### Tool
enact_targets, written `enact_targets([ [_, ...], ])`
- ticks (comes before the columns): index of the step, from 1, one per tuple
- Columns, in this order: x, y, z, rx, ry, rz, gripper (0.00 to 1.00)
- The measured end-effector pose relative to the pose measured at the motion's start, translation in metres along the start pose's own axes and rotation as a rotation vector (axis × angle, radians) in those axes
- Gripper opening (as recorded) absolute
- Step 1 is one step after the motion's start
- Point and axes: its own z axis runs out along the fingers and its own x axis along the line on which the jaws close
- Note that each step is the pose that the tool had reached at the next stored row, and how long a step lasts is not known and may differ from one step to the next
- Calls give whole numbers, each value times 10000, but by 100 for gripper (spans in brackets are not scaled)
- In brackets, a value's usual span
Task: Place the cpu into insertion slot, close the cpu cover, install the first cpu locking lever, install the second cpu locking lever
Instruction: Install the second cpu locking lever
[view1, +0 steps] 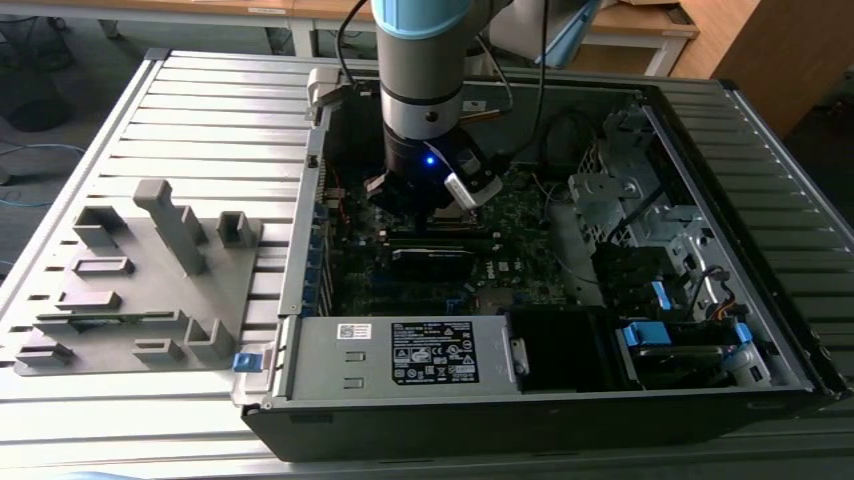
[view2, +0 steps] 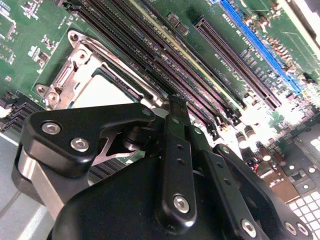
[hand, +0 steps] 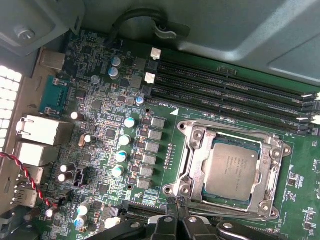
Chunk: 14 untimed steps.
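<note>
The cpu (hand: 232, 167), a silver-grey square chip, lies flat in its socket on the green motherboard (hand: 100, 145). The silvery cpu cover (hand: 196, 160) lies down around it, framing the chip through its square opening. In the second wrist view the cpu (view2: 100, 92) and the cover (view2: 80, 62) show just beyond the black fingers. My gripper (hand: 177, 209) is shut, with its tips pressed together at one corner of the socket, right beside the cover's edge. In the exterior view the gripper (view1: 430, 218) hangs low inside the open computer case. I cannot tell how the locking levers stand.
Long black memory slots (hand: 235, 95) run beside the socket, and a row of capacitors (hand: 125, 140) stands on its other side. A grey power supply (view1: 400, 355) and drive bays (view1: 667, 340) line the case's near side. A grey parts fixture (view1: 134, 290) sits at the exterior view's left.
</note>
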Motion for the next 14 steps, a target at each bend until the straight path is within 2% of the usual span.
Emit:
enact_targets([
  [14, 0, 0, 0, -5, 3, -69, 11],
])
